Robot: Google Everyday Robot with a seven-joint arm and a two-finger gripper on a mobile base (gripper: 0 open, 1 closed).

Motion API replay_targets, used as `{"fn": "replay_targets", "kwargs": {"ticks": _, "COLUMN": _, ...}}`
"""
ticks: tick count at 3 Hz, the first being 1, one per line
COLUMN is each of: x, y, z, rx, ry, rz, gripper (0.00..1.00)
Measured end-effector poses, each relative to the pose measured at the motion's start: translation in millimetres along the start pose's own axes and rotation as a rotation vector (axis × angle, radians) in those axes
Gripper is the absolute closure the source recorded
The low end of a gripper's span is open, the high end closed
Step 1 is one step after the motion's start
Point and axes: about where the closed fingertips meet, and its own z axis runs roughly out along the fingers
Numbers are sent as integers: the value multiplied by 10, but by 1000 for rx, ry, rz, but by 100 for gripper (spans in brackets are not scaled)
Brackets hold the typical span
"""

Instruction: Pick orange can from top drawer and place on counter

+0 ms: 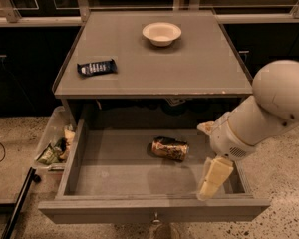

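- The orange can (170, 149) lies on its side in the pulled-out top drawer (139, 210), below the counter's (189, 68) front edge.
- The gripper (209, 185) hangs below the front right corner, apart from the can; it is open and empty.
- A bowl (161, 33) sits near the far edge, a wrapper (96, 67) near the left.

Orange can (170, 149), mottled orange-brown and shiny, lies on its side near the centre of the open grey top drawer (114, 176). Grey counter (189, 66) above. Gripper (205, 193) points down at the drawer's front-right corner.
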Motion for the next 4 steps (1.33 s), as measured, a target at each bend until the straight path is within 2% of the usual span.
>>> {"fn": "replay_targets", "kwargs": {"ticks": 1, "x": 44, "y": -38, "z": 415, "rx": 2, "ry": -73, "rz": -18, "gripper": 0}}
{"fn": "replay_targets", "kwargs": {"ticks": 2, "x": 47, "y": -275, "z": 569, "rx": 42, "ry": -79, "rz": -97, "gripper": 0}}
{"fn": "replay_targets", "kwargs": {"ticks": 3, "x": 157, "y": -650, "z": 525, "rx": 83, "ry": -22, "rz": -136, "gripper": 0}}
{"fn": "replay_targets", "kwargs": {"ticks": 4, "x": 157, "y": -651, "z": 526, "rx": 83, "ry": -22, "rz": -136, "gripper": 0}}
